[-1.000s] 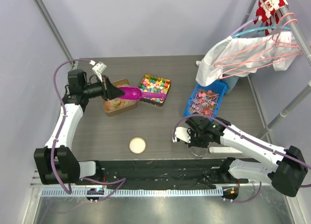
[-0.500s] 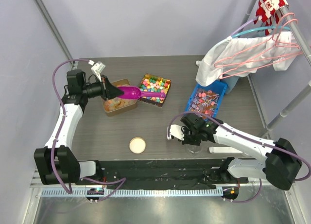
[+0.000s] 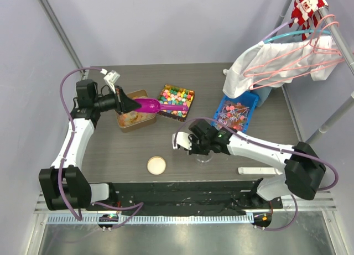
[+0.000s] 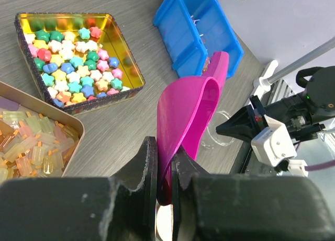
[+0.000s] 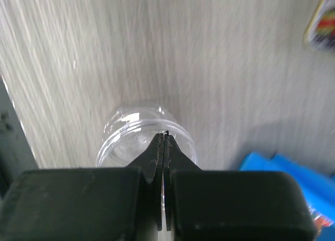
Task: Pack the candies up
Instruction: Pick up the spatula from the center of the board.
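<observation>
Candies [image 4: 31,147] lay in a tin [image 4: 52,109] near the left gripper [image 4: 163,165], which was clamped on a magenta scoop [image 4: 196,110]. The right gripper [image 5: 164,141] pinched the rim of a clear jar [image 5: 128,128].

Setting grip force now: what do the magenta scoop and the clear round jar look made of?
The magenta scoop looks like moulded plastic: glossy, uniform colour, soft highlights. The clear round jar is transparent, table grain showing through it; its smooth glinting rim suggests plastic, though glass cannot be ruled out.
</observation>
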{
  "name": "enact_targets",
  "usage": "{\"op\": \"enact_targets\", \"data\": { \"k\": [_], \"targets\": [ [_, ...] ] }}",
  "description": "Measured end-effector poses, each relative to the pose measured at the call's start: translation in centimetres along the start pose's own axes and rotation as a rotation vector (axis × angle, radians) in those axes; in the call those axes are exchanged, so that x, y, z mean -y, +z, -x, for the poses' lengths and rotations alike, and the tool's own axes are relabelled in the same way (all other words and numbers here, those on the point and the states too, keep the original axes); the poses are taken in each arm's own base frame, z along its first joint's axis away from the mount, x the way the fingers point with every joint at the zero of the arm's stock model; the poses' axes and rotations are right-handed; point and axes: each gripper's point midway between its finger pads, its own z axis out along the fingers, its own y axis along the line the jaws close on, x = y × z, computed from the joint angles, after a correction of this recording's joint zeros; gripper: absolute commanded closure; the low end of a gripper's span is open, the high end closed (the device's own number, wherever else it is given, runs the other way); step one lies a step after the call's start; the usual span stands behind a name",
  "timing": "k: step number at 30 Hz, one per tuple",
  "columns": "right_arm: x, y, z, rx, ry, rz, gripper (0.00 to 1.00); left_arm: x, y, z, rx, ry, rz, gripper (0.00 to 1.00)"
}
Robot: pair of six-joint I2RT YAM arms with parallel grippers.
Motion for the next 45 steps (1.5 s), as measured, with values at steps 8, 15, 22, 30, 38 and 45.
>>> {"op": "enact_targets", "data": {
  "k": [8, 15, 22, 30, 38, 45],
  "targets": [
    [3.1, -2.3, 6.0, 0.128, 0.046, -0.076, 0.99, -0.1, 0.0, -0.3, -0.002, -0.007, 0.0, 1.0],
    [6.6, -11.2, 11.2, 0.321, 0.168, -0.233, 0.99, 0.0, 0.1, -0.1, 0.005, -0.013, -0.002, 1.0],
    [12.6, -22.2, 19.2, 0.614, 0.453, -0.413, 0.98, -0.1, 0.1, -0.2, 0.004, -0.012, -0.002, 1.0],
    [14.8, -25.0, 20.3, 0.705, 0.707, -0.485, 0.97, -0.2, 0.0, -0.4, -0.001, 0.006, 0.01, 1.0],
    [14.7, -23.5, 19.3, 0.655, 0.769, -0.495, 0.98, -0.5, -0.1, -0.6, -0.009, 0.015, 0.026, 1.0],
    [15.0, -23.4, 19.2, 0.651, 0.762, -0.509, 0.94, -0.1, -0.3, -0.5, -0.006, 0.021, 0.025, 1.0]
  ]
}}
